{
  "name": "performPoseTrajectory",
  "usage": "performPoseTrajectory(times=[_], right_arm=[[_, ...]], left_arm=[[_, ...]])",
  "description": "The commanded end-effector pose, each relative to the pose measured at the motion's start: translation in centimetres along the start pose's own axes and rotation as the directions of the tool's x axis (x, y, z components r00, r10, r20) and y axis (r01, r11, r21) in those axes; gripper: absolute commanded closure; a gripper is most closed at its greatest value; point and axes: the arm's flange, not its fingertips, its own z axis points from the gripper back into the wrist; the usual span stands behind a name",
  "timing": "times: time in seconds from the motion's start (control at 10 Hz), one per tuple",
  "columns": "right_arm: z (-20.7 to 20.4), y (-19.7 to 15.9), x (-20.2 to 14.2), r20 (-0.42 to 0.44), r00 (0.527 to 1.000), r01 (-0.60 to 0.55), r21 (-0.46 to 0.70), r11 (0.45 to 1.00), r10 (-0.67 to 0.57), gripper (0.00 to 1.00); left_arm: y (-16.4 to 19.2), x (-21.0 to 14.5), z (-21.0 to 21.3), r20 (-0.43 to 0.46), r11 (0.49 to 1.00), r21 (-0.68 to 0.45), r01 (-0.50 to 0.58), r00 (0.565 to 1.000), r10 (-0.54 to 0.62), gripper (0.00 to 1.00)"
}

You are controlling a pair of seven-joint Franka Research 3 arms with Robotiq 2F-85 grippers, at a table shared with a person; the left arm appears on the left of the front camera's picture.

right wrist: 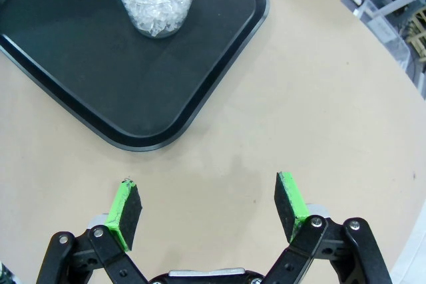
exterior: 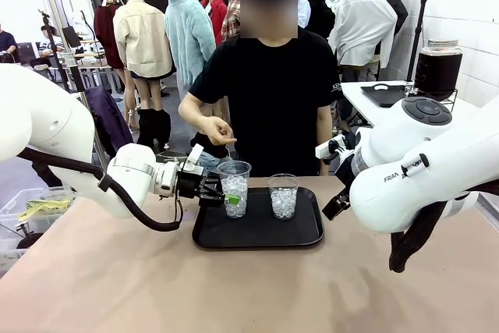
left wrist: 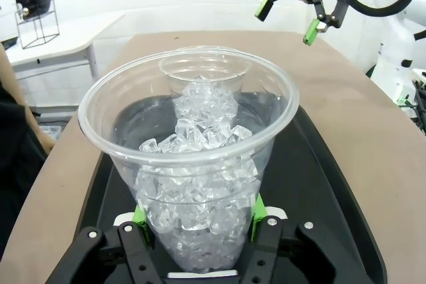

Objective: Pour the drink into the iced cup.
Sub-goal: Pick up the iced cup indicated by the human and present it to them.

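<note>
Tan table (exterior: 117, 286), black tray (exterior: 257, 237): the left gripper (left wrist: 200, 212) is clamped on the iced cup (exterior: 234, 183) left of centre, ice only. Pouring is yet to come; the drink (exterior: 437, 72) sits upper right, and the right gripper (right wrist: 208, 207) is spread wide and empty.

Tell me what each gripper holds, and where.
Left gripper is shut on the left iced cup, pads on its lower wall. Right gripper is open, holding nothing.

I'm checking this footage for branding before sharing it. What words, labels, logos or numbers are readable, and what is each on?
"FRA": on the right arm's white casing; a black clip hides the rest.
Small white print on the person's black sleeve: too small to read.
No print on the iced cup nearest the left wrist camera, or on the black tray.
</note>
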Motion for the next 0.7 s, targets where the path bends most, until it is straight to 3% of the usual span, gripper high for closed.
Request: performPoseTrajectory(times=[0.0,0.6], right_arm=[[0.0,0.0,0.0,-0.001,1.0,0.0,0.001,1.0,0.0,0.0],[0.0,0.0,0.0,-0.001,1.0,0.0,0.001,1.0,0.0,0.0]], left_arm=[[-0.5,0.4,0.7,0.055,0.999,0.027,0.035,0.998,-0.037,0.36],[-2.9,4.7,2.9,0.06,0.992,0.02,0.121,0.991,-0.122,0.36]])
